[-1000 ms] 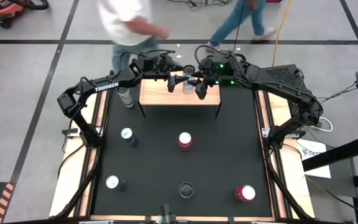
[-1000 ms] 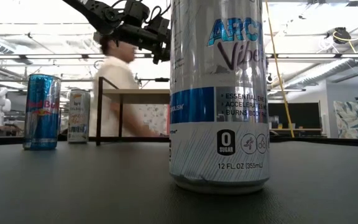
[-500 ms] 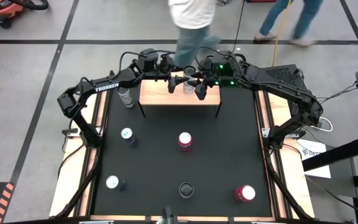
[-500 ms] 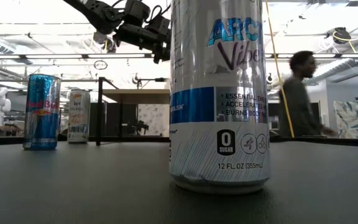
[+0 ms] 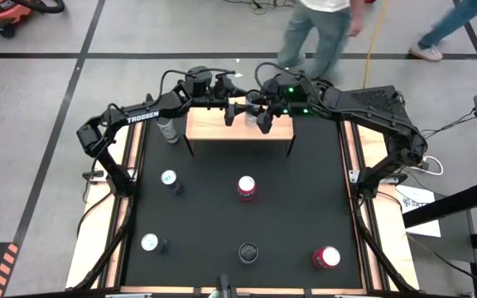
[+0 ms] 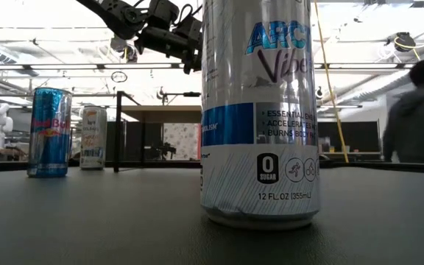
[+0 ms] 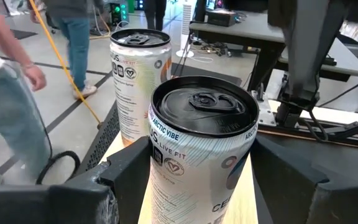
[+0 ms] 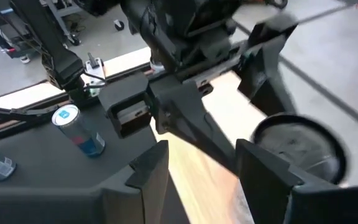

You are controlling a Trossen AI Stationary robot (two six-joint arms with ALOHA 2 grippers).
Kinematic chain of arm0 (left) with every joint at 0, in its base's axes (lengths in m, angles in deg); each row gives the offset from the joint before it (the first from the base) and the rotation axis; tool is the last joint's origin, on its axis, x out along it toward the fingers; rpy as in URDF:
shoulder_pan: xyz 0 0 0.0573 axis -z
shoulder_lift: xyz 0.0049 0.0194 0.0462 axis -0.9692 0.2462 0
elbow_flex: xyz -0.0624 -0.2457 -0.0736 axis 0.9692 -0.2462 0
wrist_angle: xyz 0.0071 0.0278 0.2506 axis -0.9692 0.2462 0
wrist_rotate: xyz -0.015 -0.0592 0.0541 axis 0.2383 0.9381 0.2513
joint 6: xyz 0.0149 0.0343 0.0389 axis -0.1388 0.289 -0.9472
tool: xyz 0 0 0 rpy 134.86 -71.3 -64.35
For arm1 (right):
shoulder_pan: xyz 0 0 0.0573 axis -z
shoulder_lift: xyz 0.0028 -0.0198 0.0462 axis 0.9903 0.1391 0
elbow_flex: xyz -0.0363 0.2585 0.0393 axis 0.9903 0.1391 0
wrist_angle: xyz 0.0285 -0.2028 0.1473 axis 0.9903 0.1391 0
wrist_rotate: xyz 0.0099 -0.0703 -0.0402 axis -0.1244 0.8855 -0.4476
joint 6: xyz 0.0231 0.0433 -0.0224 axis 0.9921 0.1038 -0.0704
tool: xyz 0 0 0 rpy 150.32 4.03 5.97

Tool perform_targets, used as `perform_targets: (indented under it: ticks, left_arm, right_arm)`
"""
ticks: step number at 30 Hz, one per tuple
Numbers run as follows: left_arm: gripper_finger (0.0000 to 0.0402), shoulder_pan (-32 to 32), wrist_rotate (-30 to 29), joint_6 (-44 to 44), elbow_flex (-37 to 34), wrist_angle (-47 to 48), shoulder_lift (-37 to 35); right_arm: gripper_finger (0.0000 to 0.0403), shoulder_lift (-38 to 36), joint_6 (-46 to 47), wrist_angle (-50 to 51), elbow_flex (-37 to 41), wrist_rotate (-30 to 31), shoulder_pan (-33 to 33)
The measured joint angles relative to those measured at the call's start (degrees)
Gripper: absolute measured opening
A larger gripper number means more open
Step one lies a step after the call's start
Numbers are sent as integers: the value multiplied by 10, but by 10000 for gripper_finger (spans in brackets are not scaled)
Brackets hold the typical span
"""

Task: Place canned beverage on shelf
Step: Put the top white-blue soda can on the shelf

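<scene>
A black-topped can (image 7: 201,155) is being pinched by the left gripper (image 5: 237,110) over the shelf (image 5: 238,129), near its rear edge. The right gripper (image 5: 263,116) is being held spread and empty just beside it.

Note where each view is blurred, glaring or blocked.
High view: the walking person is motion-smeared, the table sharp. Low view: a near can blocks the middle; bright ceiling lights leave the left arm in silhouette. Left wrist view: the held can is sharp, the floor behind soft. Right wrist view: the held can's top is blurred.
</scene>
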Motion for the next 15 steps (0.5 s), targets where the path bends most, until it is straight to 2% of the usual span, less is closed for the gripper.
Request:
perform_targets:
  ticks: [5,9,15]
  left_arm:
    - [258,0,-1,0,0,0,0]
    - [258,0,-2,0,0,0,0]
    - [258,0,-2,0,0,-2,0]
  right_arm:
    - [156,14,23,-4,0,1,-7]
    - [125,13,34,-39,0,0,-7]
    - [79,15,41,-35,0,0,-4]
